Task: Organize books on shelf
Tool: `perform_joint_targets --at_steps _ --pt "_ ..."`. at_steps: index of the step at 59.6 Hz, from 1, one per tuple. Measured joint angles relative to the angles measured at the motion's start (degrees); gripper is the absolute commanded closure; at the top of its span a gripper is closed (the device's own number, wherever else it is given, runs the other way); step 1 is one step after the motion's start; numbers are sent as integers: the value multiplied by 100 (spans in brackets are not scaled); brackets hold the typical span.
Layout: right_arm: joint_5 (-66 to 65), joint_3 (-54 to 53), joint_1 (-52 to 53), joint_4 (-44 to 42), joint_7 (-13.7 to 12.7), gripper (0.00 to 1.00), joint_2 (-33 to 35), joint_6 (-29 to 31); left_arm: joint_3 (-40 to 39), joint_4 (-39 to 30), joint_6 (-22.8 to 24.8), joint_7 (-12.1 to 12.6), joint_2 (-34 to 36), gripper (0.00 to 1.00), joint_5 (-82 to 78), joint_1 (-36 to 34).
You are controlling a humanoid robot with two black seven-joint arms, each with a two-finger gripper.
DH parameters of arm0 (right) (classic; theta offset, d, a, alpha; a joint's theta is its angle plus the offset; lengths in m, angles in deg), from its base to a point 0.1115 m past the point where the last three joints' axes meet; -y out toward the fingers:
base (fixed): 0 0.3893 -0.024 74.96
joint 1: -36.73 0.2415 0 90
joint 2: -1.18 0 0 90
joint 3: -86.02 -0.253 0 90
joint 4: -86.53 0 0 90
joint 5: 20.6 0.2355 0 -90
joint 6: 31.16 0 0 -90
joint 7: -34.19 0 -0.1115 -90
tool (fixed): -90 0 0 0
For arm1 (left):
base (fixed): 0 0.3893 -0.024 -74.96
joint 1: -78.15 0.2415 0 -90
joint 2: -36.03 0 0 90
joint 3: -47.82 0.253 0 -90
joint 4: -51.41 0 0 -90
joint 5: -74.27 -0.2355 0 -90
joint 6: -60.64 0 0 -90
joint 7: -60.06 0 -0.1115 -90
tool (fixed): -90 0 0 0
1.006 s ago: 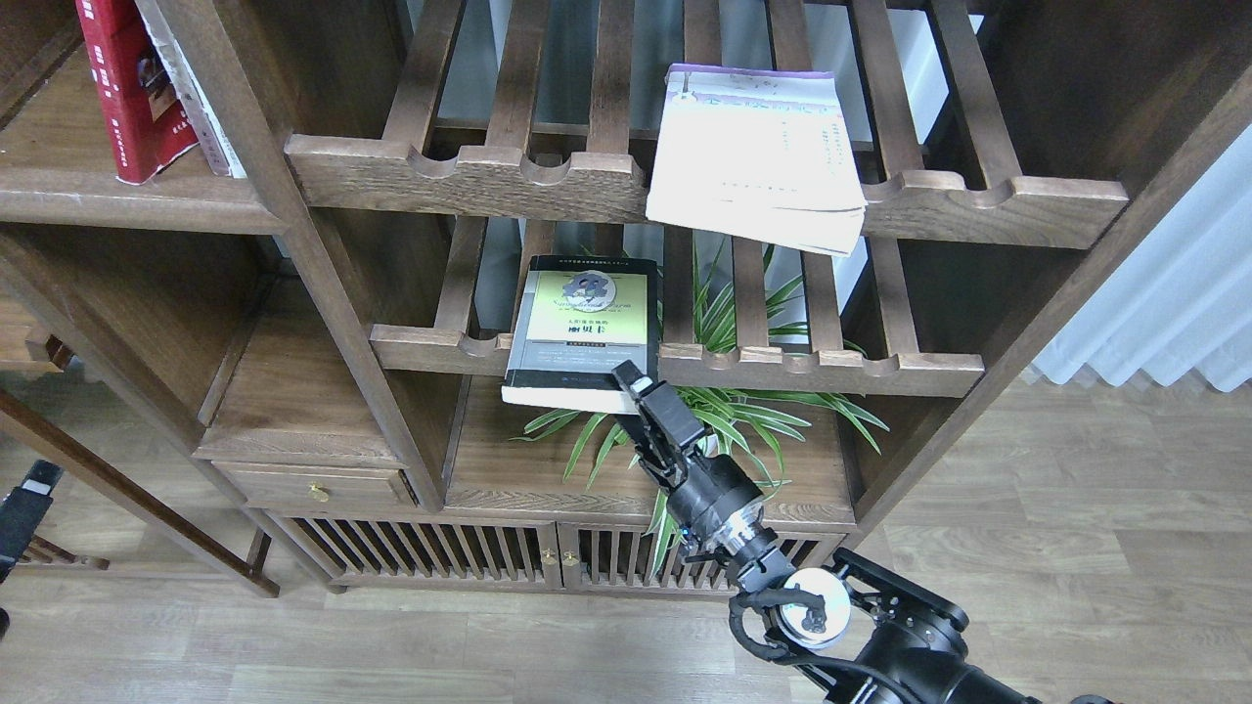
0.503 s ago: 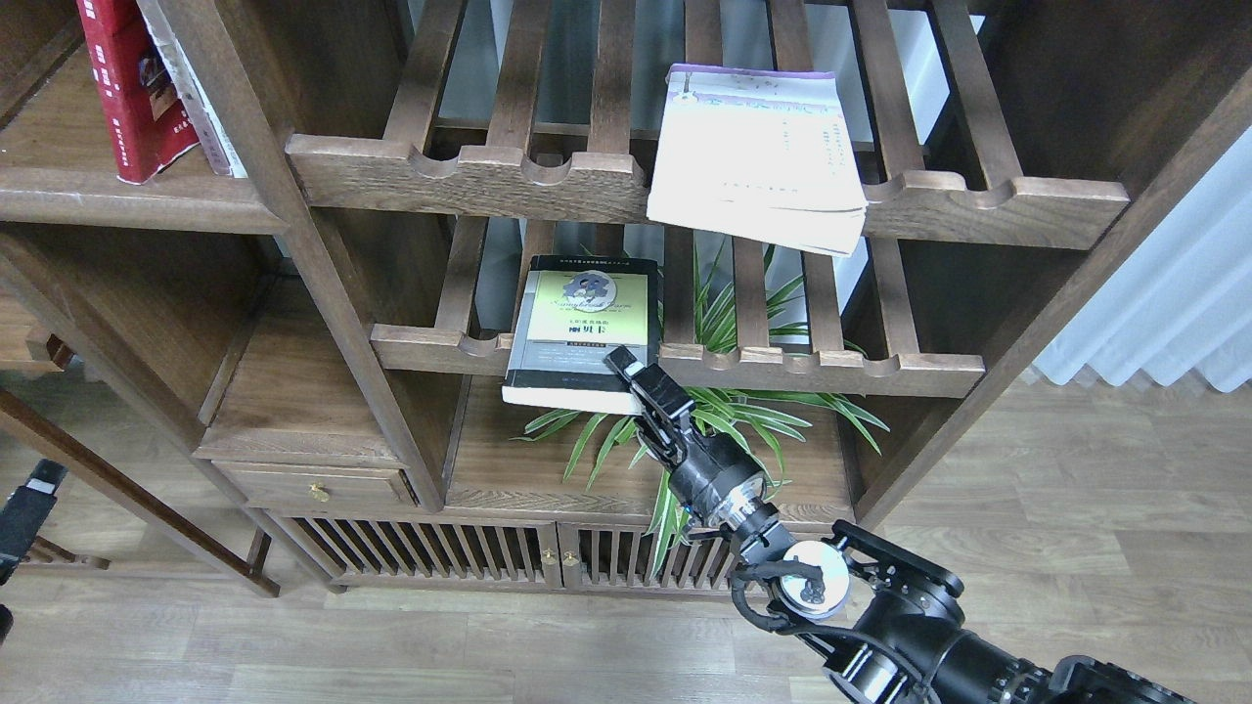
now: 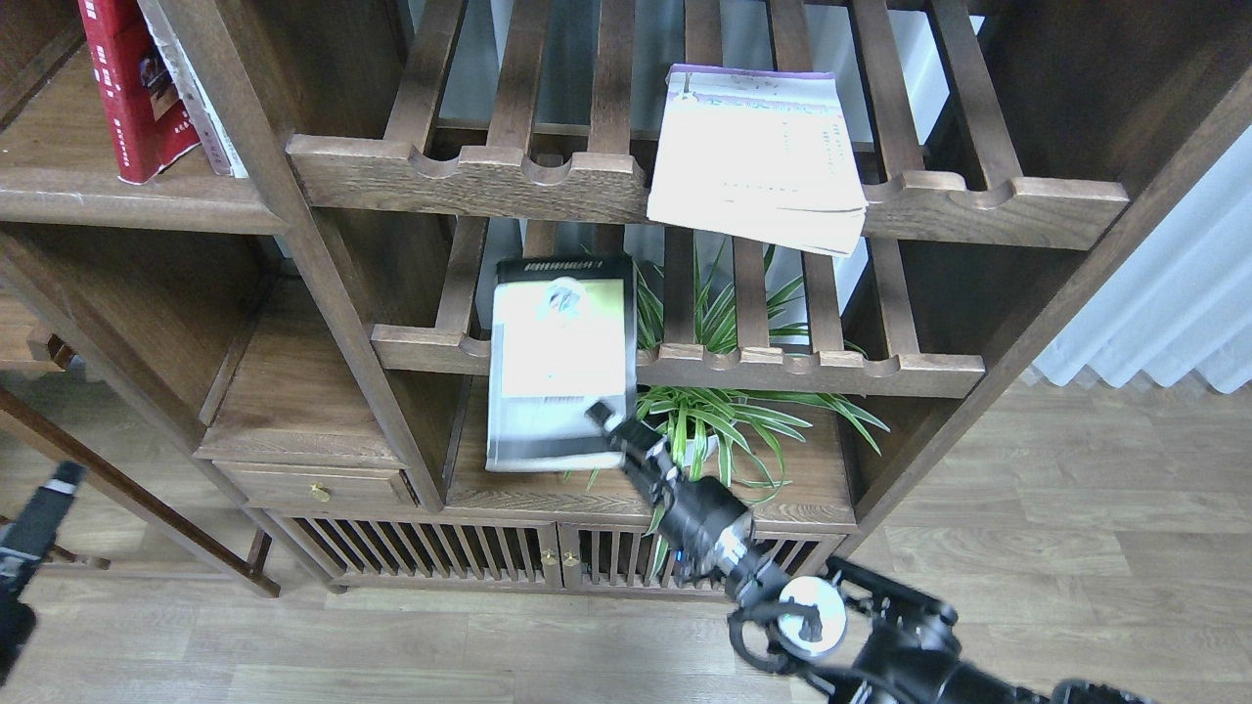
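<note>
Pulled leftward and toward the camera since the earlier pictures, the grey-black book [image 3: 558,360] is now hanging further out over the front rail of the lower slatted rack [image 3: 822,370], its near edge lower than before and its cover blurred with motion. Clamping that book at its near right corner, the right gripper [image 3: 608,427] is reaching up from the lower right, its fingers pinching the pale page edge, and the black arm behind it is sitting lower in the view than it was. Behind and to the right of the gripper, a spider plant [image 3: 714,411] is spreading its striped leaves through and under the slats, standing on the wooden surface beneath the rack. On the upper slatted rack [image 3: 469,176], the cream-white book [image 3: 755,156] with the purple top band is lying flat, tilted slightly, its near edge overhanging the scalloped front rail, unchanged from before. At the far upper left, the red book [image 3: 125,83] is standing upright on the solid dark-brown shelf [image 3: 127,200], leaning against a thin white book [image 3: 201,103] just beside it. The left gripper [image 3: 44,513] is showing only as a dark blurred shape at the left edge, and I cannot tell whether its fingers are parted or together.
</note>
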Motion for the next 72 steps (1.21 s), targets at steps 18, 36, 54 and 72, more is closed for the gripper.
perform_joint_targets --at_steps 18,36,54,72 --pt "-454 125 -696 136 -209 96 1 -2 2164 -78 0 -10 347 1 1417 -373" --pt "-628 177 -912 291 -309 96 0 2 3636 -80 0 -77 246 3 2114 -779" --pt "-630 365 -1023 400 -382 96 0 3 4489 32 0 -81 -180 4 2678 -1073" --pt "-636 377 -1214 497 -494 95 0 3 4521 44 0 -64 -613 9 2733 -1171"
